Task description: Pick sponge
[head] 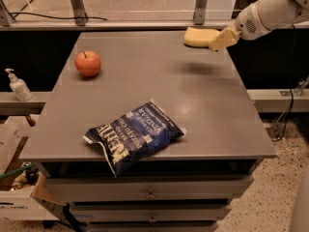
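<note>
The sponge [197, 36] is a pale yellow foam block held in the air above the far right part of the grey table [145, 76]. Its shadow lies on the tabletop below it. My gripper [219, 38] comes in from the upper right on a white arm and is shut on the sponge's right end. Its pale yellow padded fingers [223, 38] grip the sponge, and the sponge's left part sticks out free.
A red apple [88, 63] sits at the table's left. A dark blue chip bag [133, 135] lies near the front edge. A soap pump bottle [17, 85] stands on a ledge to the left. Cardboard boxes [14, 178] are at lower left. Metal posts line the back.
</note>
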Robot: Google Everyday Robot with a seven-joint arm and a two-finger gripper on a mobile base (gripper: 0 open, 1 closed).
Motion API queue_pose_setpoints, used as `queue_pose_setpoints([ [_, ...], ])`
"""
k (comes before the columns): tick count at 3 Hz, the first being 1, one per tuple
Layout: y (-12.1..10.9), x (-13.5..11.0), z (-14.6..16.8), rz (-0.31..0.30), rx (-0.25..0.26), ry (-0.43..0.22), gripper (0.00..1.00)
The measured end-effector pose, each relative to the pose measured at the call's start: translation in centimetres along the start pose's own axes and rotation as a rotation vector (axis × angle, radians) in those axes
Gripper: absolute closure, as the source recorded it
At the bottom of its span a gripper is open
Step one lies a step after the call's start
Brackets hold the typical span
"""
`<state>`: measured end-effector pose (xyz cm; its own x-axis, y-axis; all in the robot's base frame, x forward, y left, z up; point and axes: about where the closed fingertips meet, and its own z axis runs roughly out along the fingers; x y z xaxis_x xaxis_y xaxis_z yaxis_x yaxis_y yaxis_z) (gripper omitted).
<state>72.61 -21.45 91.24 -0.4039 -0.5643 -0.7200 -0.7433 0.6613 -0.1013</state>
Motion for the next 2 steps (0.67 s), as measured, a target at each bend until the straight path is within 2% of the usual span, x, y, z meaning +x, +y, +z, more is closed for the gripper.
queue_pose_setpoints([
  [1, 2.38, 0.08, -2.36, -0.041, -0.019, -0.017, 1.00],
  [2, 2.66, 0.18, -2.19, -0.043, -0.025, -0.014, 1.00],
])
